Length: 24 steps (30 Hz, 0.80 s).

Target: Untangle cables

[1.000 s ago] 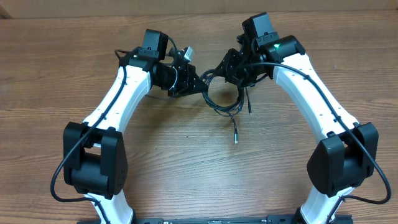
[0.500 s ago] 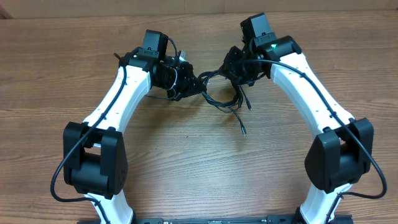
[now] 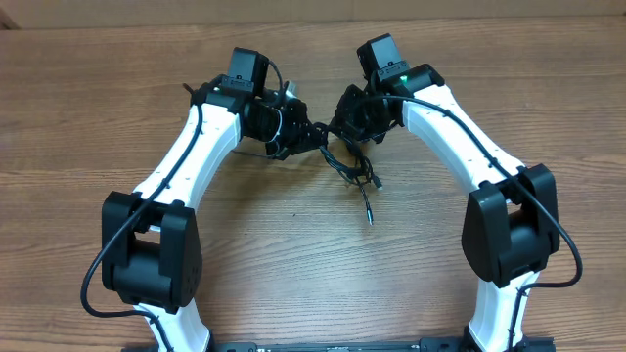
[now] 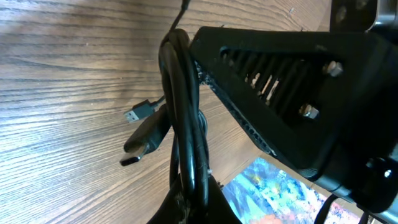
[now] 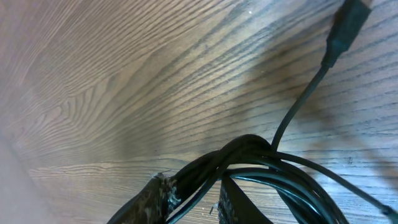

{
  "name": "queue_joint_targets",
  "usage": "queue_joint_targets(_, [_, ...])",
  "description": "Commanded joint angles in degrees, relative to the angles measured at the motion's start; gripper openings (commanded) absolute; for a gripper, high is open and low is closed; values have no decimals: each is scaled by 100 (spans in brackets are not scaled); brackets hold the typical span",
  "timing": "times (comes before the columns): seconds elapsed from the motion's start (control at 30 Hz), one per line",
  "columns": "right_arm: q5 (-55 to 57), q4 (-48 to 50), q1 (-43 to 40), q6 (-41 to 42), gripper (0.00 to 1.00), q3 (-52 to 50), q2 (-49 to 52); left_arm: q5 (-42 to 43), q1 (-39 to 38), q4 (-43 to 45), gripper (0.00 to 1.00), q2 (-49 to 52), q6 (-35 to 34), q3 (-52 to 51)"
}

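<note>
Left gripper (image 3: 311, 134): jaws fully closed on the cables (image 3: 349, 164). Right gripper (image 3: 344, 115): jaws narrowed around the same bundle, and closer to its partner than a second ago. Wood-grain table (image 3: 293, 254). The bundle sits toward the table's 12 o'clock, its earlier wide loop collapsed. A silver-tipped plug (image 3: 370, 218) trails toward 6 o'clock.

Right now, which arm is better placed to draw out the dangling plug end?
Right, probably: the dangling plug end lies toward the right gripper side, while the left gripper pinches the cables as an anchor.
</note>
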Motion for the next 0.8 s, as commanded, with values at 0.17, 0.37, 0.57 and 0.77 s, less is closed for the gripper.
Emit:
queue_joint_targets(0.17, [-181, -70, -15, -546, 25, -57, 105, -284, -35, 35, 4, -190, 354, 166])
queue_joint_targets(0.37, [-1587, -302, -479, -1554, 26, 127, -13, -2741, -44, -238, 4, -190, 763, 166])
queue_joint_targets(0.57, [-1462, -863, -1001, -2153, 30, 289, -662, -3582, -81, -975, 4, -258, 1668, 990])
queue_joint_targets(0.77, [-1176, -1279, -1672, -2455, 37, 289, -1097, -5840, -651, -2190, 4, -306, 2122, 2623])
